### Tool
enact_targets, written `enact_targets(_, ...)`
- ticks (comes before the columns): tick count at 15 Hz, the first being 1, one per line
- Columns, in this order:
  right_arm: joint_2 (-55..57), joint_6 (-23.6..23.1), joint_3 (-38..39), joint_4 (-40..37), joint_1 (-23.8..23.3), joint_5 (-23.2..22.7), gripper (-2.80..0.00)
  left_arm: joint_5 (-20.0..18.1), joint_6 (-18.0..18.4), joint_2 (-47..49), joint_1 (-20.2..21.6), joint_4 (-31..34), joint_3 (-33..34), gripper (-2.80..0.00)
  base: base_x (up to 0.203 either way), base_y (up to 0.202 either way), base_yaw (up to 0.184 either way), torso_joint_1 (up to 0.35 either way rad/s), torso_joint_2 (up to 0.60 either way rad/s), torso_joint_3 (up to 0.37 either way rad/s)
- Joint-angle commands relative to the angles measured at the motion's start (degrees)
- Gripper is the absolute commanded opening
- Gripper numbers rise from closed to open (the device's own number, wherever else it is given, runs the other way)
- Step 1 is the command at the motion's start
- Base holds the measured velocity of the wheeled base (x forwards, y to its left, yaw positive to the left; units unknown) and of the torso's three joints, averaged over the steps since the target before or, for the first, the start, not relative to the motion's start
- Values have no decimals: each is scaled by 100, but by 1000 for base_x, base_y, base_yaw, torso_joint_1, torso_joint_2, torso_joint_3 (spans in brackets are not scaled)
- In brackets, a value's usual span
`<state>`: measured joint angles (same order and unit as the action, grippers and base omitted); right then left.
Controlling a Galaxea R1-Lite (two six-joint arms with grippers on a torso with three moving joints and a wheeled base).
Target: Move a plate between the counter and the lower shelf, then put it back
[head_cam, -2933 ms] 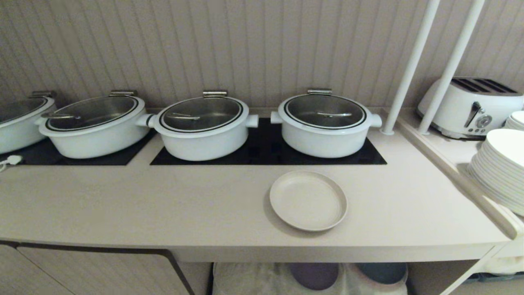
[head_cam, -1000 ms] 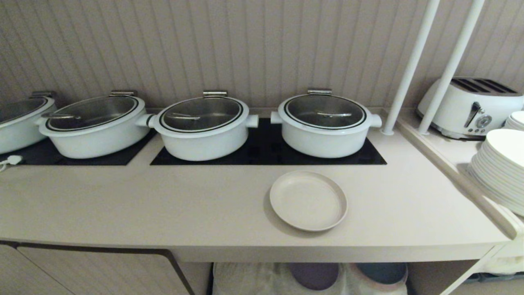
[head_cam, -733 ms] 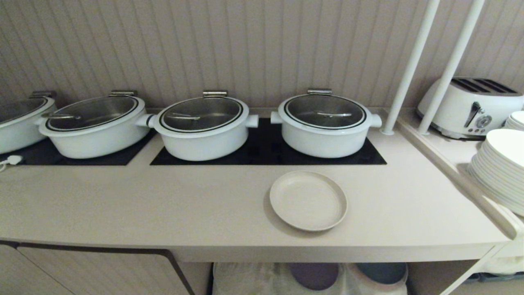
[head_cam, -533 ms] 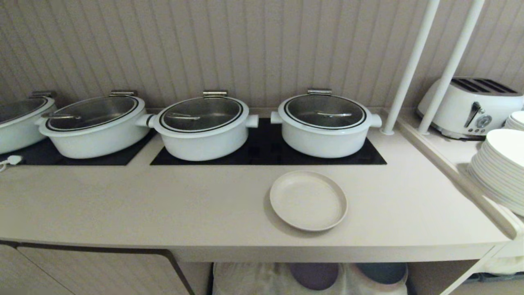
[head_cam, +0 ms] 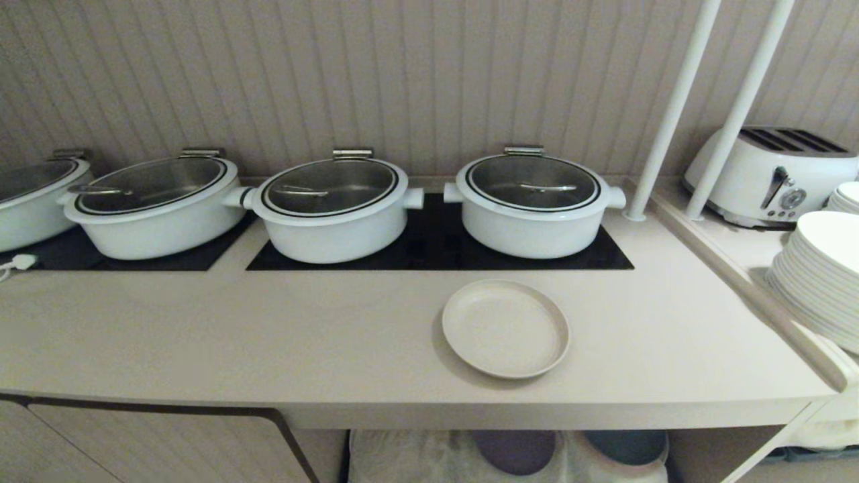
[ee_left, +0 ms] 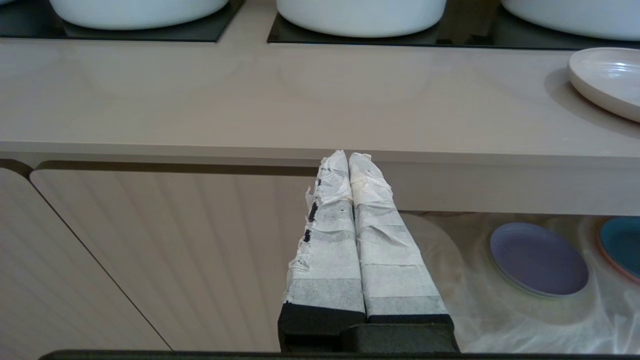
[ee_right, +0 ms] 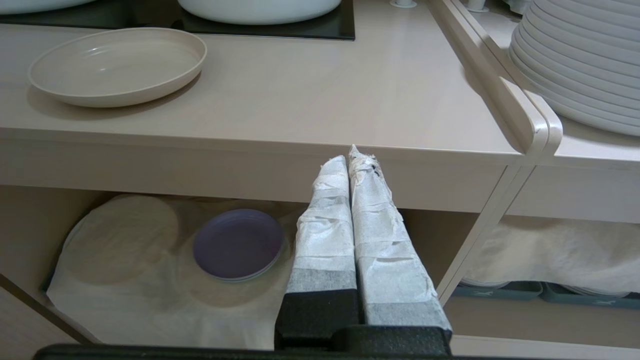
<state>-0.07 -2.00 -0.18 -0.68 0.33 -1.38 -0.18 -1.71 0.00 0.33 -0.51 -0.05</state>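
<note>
The cream plate (head_cam: 505,328) lies flat on the surface (head_cam: 268,335), at five o'clock from the right-hand pot (head_cam: 533,201). Both the left gripper (ee_left: 348,156) and right gripper (ee_right: 355,152) hang below the edge, fingers pressed together, empty. Best spread the right fingers first, then pinch the near rim.

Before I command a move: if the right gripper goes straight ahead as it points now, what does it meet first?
Probably the counter's front edge; the shut right gripper points at it, though depth is unclear.
</note>
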Motion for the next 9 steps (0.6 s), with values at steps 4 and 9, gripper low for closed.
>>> enact_targets(4, 7, 7, 1, -2, 2, -3, -280, 1, -5, 0, 2, -2, 5, -280, 0, 0, 0, 0, 0, 0)
enact_targets(9, 7, 15, -8, -2, 2, -3, -280, 1, -5, 0, 2, -2, 5, -280, 0, 0, 0, 0, 0, 0)
